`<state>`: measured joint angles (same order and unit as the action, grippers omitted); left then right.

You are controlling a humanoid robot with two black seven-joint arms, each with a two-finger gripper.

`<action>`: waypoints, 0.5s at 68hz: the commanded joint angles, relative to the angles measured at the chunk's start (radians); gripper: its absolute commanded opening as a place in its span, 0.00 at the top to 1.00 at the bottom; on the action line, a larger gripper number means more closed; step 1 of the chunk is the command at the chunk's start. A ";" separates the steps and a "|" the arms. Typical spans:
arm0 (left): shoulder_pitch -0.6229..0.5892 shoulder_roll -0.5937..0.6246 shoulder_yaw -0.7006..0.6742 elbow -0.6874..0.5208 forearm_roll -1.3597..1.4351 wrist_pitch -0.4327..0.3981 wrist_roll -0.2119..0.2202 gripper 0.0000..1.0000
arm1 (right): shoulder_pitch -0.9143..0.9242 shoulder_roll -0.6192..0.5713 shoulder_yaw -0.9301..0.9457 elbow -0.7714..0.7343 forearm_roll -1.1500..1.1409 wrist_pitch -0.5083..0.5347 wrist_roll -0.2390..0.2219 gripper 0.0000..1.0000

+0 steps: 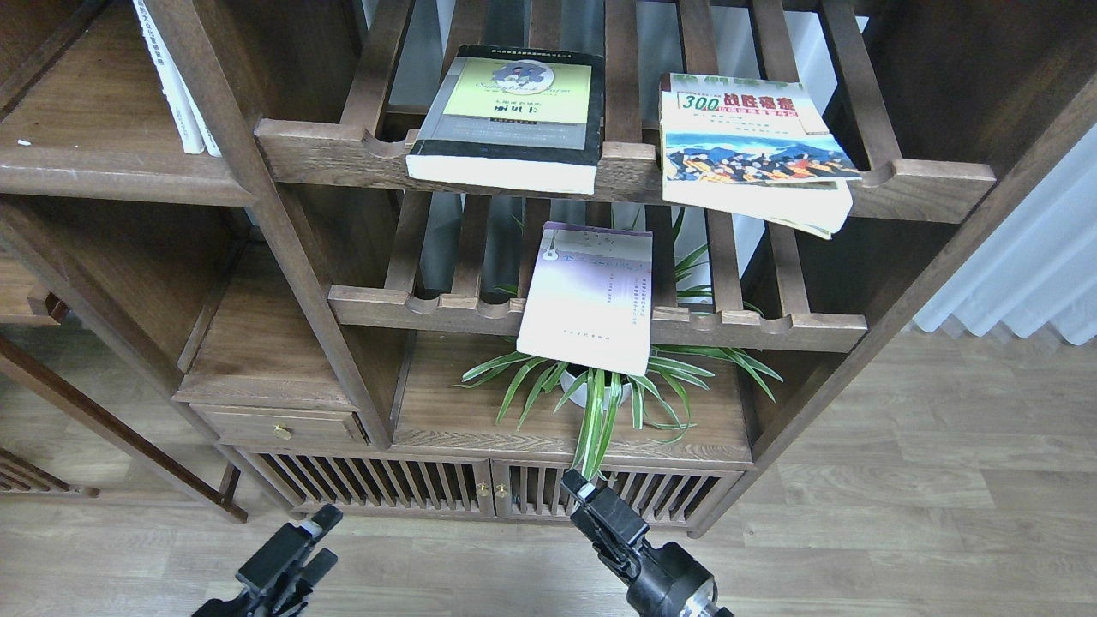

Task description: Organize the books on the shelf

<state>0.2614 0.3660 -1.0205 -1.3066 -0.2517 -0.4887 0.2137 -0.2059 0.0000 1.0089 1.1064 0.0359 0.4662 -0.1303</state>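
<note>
Three books lie flat on slatted racks. The thick black-grey book (514,116) with a yellow-green panel rests on the upper rack at centre. The worn colourful book marked "300" (754,146) lies to its right and overhangs the front rail. The pale lavender-white book (591,296) sits on the lower rack, jutting over its rail. The solid plank shelf (103,163) is at the upper left. My left gripper (296,553) hangs low near the floor, its two fingers slightly apart and empty. My right gripper (600,514) is low at centre, dark and seen lengthwise.
Two white books (182,86) stand upright on the plank shelf beside a post. A potted spider plant (600,390) sits under the lavender-white book. Below are a drawer (278,426) and slatted cabinet doors (488,488). Wooden floor spreads to the right, with a white curtain (1020,274).
</note>
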 commanded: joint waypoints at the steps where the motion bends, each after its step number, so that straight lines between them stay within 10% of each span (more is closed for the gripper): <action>1: 0.001 0.007 0.005 0.009 0.000 0.000 0.021 0.00 | 0.003 0.000 0.002 -0.003 -0.001 0.006 0.001 0.00; 34: 0.024 -0.002 -0.015 0.010 0.000 0.000 0.039 0.00 | 0.023 0.000 -0.021 -0.036 0.006 0.009 0.006 0.00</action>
<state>0.2677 0.3617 -1.0350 -1.2934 -0.2515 -0.4887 0.2457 -0.1946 0.0000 1.0085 1.0900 0.0404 0.4739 -0.1243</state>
